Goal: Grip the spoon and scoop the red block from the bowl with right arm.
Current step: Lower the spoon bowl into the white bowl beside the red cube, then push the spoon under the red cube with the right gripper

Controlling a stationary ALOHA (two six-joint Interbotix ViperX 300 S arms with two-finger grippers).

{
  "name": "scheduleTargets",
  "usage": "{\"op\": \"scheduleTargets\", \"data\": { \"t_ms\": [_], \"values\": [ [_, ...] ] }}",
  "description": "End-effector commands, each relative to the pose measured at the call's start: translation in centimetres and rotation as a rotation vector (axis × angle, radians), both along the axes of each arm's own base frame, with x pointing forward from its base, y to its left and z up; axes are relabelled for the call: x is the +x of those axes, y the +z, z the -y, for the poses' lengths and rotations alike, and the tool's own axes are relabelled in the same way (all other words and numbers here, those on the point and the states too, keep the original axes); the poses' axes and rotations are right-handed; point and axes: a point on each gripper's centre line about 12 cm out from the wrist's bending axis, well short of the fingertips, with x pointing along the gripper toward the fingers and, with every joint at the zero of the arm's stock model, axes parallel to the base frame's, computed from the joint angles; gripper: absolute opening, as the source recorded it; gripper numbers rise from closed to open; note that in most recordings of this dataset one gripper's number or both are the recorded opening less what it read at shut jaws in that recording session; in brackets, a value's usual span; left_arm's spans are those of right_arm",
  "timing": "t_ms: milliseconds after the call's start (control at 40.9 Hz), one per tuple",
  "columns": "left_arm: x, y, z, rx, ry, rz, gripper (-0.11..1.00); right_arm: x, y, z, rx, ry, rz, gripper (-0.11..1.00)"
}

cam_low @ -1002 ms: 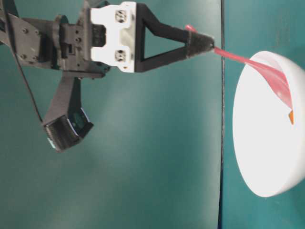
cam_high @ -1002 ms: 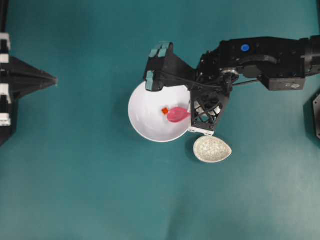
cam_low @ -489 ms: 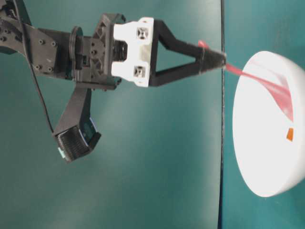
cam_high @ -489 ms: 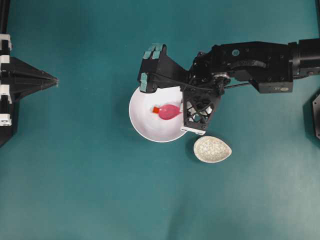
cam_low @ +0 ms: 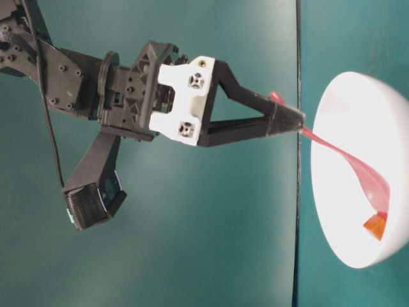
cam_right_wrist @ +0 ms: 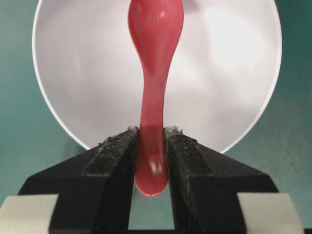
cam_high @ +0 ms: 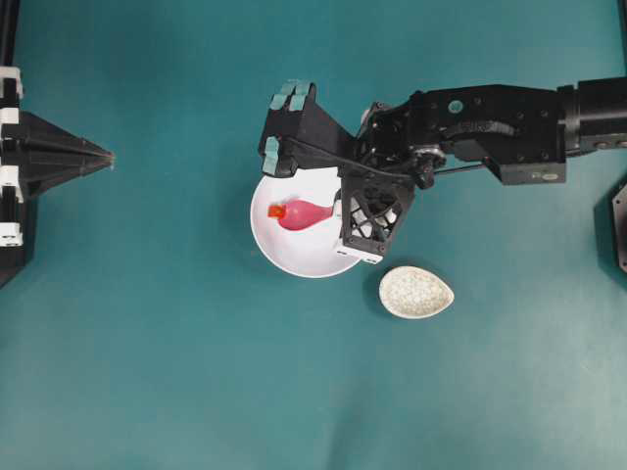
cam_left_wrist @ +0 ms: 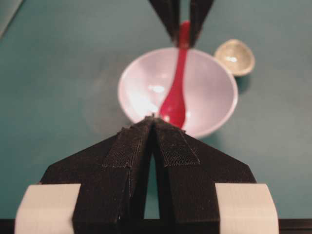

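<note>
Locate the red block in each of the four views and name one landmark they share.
Overhead: the red block sits at the spoon's tip, left in the bowl.
Table-level: lower right, at the spoon's tip.
Left wrist: not visible.
Right wrist: not visible.
Shared landmark: the white bowl, in all four.

The right side and upper rim of the bowl (cam_high: 294, 259) are blocked by the right hand (cam_high: 345, 211) and its arm, which reach over it from the right with the spoon (cam_high: 304, 212) clamped between the fingers, its scoop lying across the bowl's middle against the red block (cam_high: 276, 211). A speckled dish (cam_high: 417, 292) sits just beside the bowl's lower right. Left of the bowl and below it the bench (cam_high: 196, 372) lies bare, up to the left hand (cam_high: 106, 157), closed, well apart at the far left.
</note>
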Motion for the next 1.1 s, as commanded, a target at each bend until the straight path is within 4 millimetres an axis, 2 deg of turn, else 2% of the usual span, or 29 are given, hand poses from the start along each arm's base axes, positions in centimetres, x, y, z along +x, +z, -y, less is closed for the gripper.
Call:
{"op": "scheduleTargets", "data": {
  "t_ms": [0, 635, 1075],
  "values": [
    [0.3, 1.1, -0.1, 0.006, 0.004, 0.03, 0.0, 0.7, 1.7, 0.1, -0.005, -0.007, 0.067, 0.26],
    [0.3, 1.1, -0.1, 0.006, 0.004, 0.029, 0.0, 1.1, 2.0, 0.0, -0.009, -0.011, 0.118, 0.26],
    [0.3, 1.1, -0.1, 0.003, 0.005, 0.026, 0.0, -0.2, 2.2, -0.7, -0.004, -0.004, 0.123, 0.26]
  ]
}}
